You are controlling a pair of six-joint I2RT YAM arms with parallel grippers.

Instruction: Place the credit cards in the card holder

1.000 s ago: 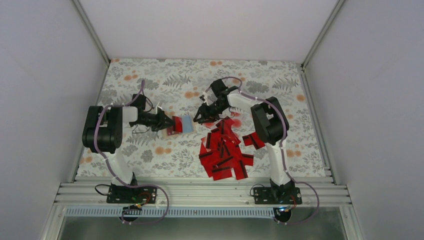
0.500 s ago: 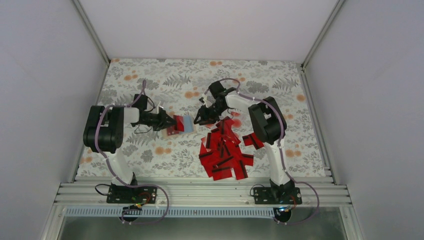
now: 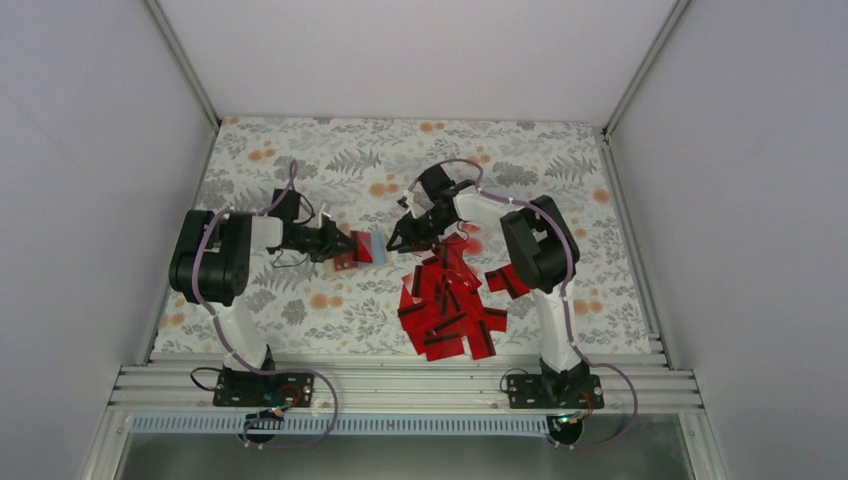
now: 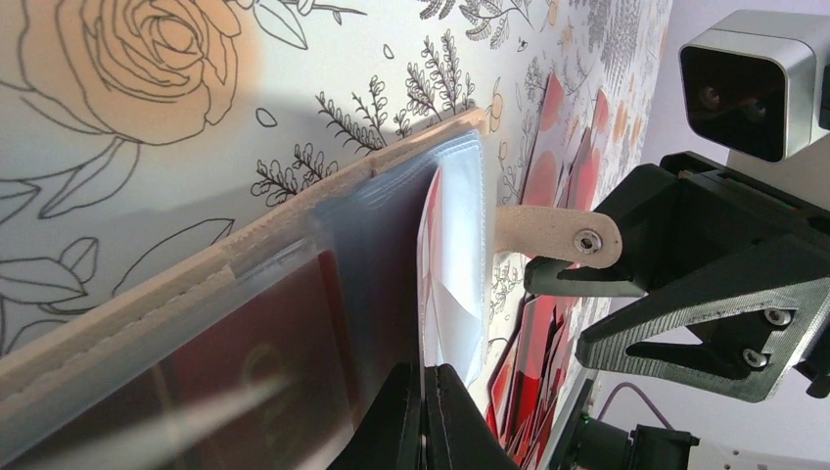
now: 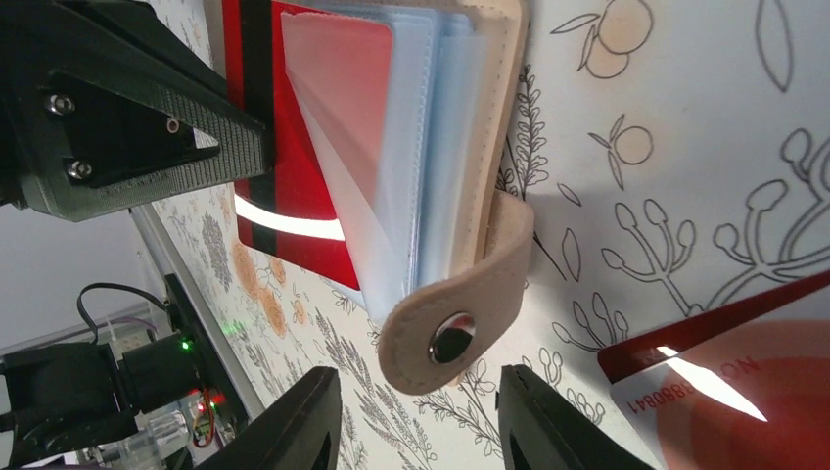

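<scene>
Red credit cards (image 3: 447, 305) lie in a loose, overlapping heap on the bench (image 3: 620, 300), which is covered by a flower-printed cloth (image 3: 300, 165); from the top camera the heap sits right of centre, in front of the right arm. Just left of the heap is the card holder (image 3: 365, 247), with a red card partly in it gripped by the left end effector (image 3: 346, 246). Whether it rests on the cloth or hangs just above it cannot be told. The right end effector (image 3: 394, 239) hangs close to the holder's right edge. At the left wrist, the two black fingers (image 4: 396, 423) press together on the thin edge of a red card partly in a clear sleeve, so this end effector is clenched on the card. The tan stitched cover runs diagonally beneath the sleeves. A tan strap (image 4: 558, 235) with a metal snap sticks out toward the other arm's black jaws. At the right wrist, its own fingers (image 5: 299, 431) stand apart at the bottom edge with nothing between them, so this end effector is released. The strap's snap end curls just above that gap. The holder is fanned open, and a red card (image 5: 299, 257) with a black stripe lies against its far side, next to the left arm's black jaw. At lower right a loose card (image 5: 744, 382), pale-faced with a red blot and printed digits, lies on the cloth.
</scene>
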